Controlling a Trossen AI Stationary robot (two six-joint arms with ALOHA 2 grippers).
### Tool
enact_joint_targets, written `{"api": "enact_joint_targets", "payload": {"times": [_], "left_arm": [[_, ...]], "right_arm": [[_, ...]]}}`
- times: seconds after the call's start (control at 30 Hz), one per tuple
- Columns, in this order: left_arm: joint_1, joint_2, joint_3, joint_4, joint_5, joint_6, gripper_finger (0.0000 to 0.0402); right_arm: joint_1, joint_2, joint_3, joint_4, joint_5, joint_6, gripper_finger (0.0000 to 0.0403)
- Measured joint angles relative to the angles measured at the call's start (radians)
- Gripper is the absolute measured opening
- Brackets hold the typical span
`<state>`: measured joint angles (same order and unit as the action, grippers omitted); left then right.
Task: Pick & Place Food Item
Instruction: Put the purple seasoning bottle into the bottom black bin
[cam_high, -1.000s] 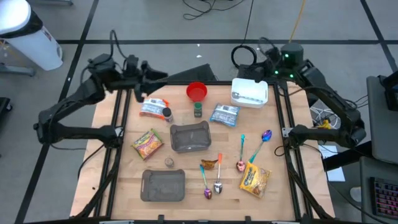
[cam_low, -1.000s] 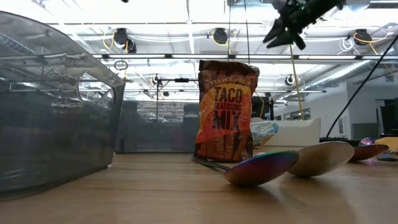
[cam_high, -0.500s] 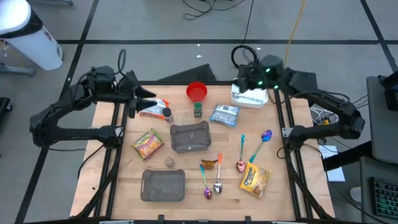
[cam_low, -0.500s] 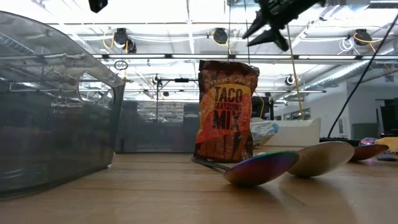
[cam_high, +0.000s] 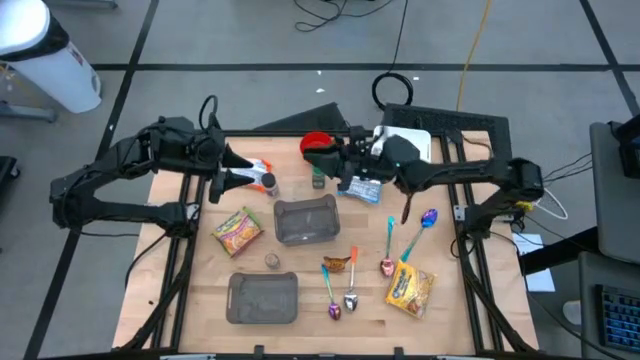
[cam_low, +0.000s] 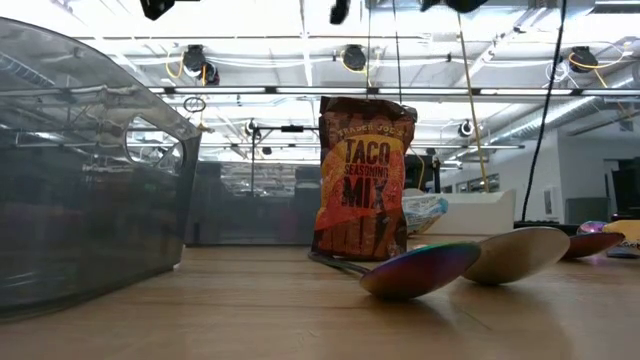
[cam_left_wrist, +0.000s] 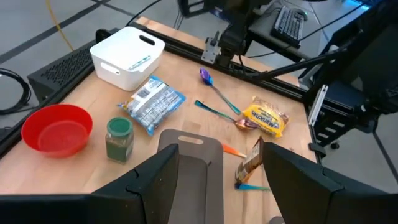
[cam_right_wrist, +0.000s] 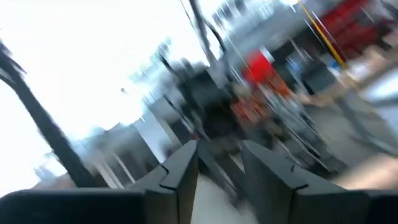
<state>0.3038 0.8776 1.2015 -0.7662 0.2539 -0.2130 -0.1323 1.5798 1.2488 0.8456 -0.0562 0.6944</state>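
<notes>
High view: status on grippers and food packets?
Left gripper open, at snack packet. Right gripper open, by red bowl. Nothing held.

My right wrist view is smeared throughout; only a red blotch at upper centre stands out. In the high view the right arm covers part of the red bowl and white bin

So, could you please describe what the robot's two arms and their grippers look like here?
Both arms are matte black with slim tubular links and bulkier joint housings. Black cables loop off the left arm near its wrist, and a cable trails from the right arm. The left gripper has two broad, flat dark fingers with angular edges; the right gripper shows the same dark fingers.
</notes>
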Motion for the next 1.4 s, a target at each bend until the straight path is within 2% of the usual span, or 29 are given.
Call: {"api": "enact_joint_targets", "payload": {"times": [0.13, 0.27, 0.47, 0.63, 0.73, 0.8, 0.87, 0.97, 1.07, 1.2, 1.3, 1.4], "left_arm": [[-0.001, 0.000, 0.000, -0.017, 0.000, 0.002, 0.0241], [-0.001, 0.000, 0.000, -0.039, -0.002, 0.010, 0.0241], [-0.001, 0.001, 0.000, -0.051, -0.046, -0.009, 0.0241], [-0.001, 0.035, 0.000, 0.003, -0.096, -0.018, 0.0241], [-0.001, 0.066, 0.000, 0.012, -0.094, -0.029, 0.0241], [-0.001, 0.078, 0.000, -0.029, -0.073, -0.024, 0.0241], [-0.007, 0.085, 0.000, -0.101, -0.070, -0.011, 0.0241], [-0.019, 0.086, 0.000, -0.270, -0.127, -0.005, 0.0241], [-0.034, 0.083, 0.000, -0.441, -0.199, -0.045, 0.0241], [-0.069, 0.082, 0.000, -0.606, -0.225, -0.159, 0.0241], [-0.115, 0.076, -0.009, -0.614, -0.241, -0.227, 0.0241], [-0.162, 0.056, -0.063, -0.542, -0.260, -0.268, 0.0241]], "right_arm": [[0.005, 0.036, 0.000, 0.180, 0.006, 0.095, 0.0179], [0.011, 0.037, 0.000, 0.193, 0.004, 0.158, 0.0248], [0.042, 0.038, 0.000, 0.188, 0.006, 0.105, 0.0323], [0.067, 0.039, 0.000, 0.124, 0.099, 0.070, 0.0342], [0.071, 0.038, 0.000, 0.106, 0.147, 0.119, 0.0342], [0.060, 0.039, 0.000, 0.109, 0.093, 0.135, 0.0339], [0.048, 0.037, 0.000, 0.131, -0.005, 0.121, 0.0336], [0.037, -0.006, 0.000, 0.116, -0.087, 0.093, 0.0331], [0.035, -0.075, 0.001, 0.007, -0.102, -0.014, 0.0328], [0.036, -0.190, 0.001, -0.270, -0.073, -0.198, 0.0325], [0.048, -0.283, 0.001, -0.511, -0.003, -0.308, 0.0325], [0.069, -0.343, 0.001, -0.689, 0.091, -0.372, 0.0325]]}}
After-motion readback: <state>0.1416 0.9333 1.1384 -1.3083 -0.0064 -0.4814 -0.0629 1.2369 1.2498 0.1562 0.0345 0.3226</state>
